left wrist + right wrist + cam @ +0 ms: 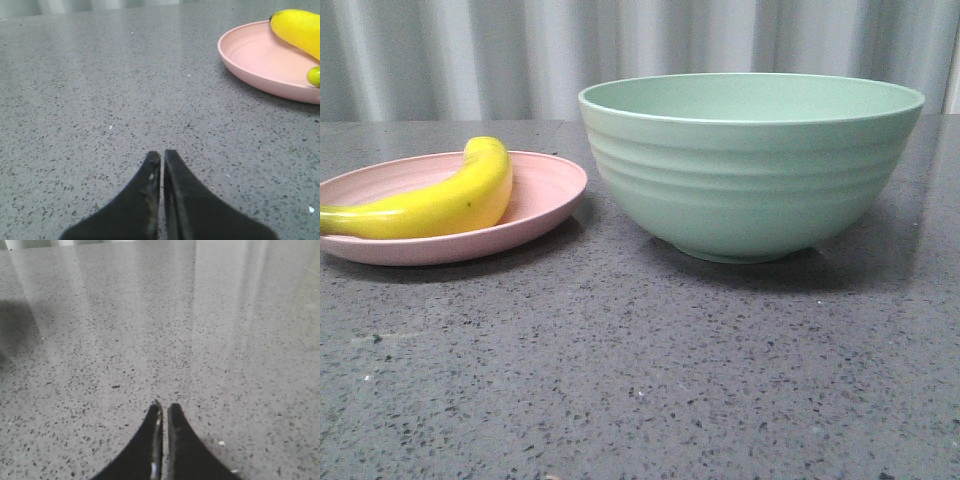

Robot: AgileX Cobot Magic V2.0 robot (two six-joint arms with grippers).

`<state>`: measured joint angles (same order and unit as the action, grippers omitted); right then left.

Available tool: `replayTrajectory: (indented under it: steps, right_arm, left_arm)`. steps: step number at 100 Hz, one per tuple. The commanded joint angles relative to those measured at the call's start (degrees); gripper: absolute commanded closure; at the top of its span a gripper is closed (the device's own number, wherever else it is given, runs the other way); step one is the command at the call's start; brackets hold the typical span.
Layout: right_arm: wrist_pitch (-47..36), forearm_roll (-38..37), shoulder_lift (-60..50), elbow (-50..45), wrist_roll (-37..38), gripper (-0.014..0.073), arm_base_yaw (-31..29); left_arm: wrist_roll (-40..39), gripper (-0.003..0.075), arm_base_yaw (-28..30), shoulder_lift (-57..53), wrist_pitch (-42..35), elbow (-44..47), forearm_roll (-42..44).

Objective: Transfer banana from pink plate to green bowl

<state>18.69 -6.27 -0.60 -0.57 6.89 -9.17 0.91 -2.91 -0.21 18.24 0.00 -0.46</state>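
Observation:
The yellow banana [440, 205] lies curved on the pink plate [545, 190] at the left of the front view. The mint-green bowl [750, 165] stands to the right of the plate, upright and apart from it; its inside bottom is hidden. Neither gripper shows in the front view. In the left wrist view my left gripper [162, 154] is shut and empty, low over the bare table, with the pink plate [255, 55] and the banana [300, 27] some way off to one side. My right gripper [163, 406] is shut and empty over bare table.
The table [640, 380] is a grey speckled stone surface. A pale pleated curtain [470, 55] hangs behind it. A dark shadow [15, 325] falls on the table at one side of the right wrist view.

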Motion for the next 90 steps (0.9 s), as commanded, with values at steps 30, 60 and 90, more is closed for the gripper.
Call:
replayTrajectory:
  steps: [30, 60, 90]
  right_arm:
    - [-1.2, -0.6, -1.4, -1.3, -0.2, 0.0658, -0.4]
    - [-1.2, -0.6, -1.4, -1.3, -0.2, 0.0658, -0.4]
    - [-2.3, -0.9, -1.4, -1.3, -0.2, 0.0658, -0.4]
  left_arm:
    - [-0.1, 0.0741, 0.2, -1.5, -3.7, 0.6, 3.6]
    - [-0.1, 0.0741, 0.2, -1.5, -5.0, 0.6, 4.3]
    - [-0.3, 0.0741, 0.2, -1.5, -11.5, 0.6, 3.1]
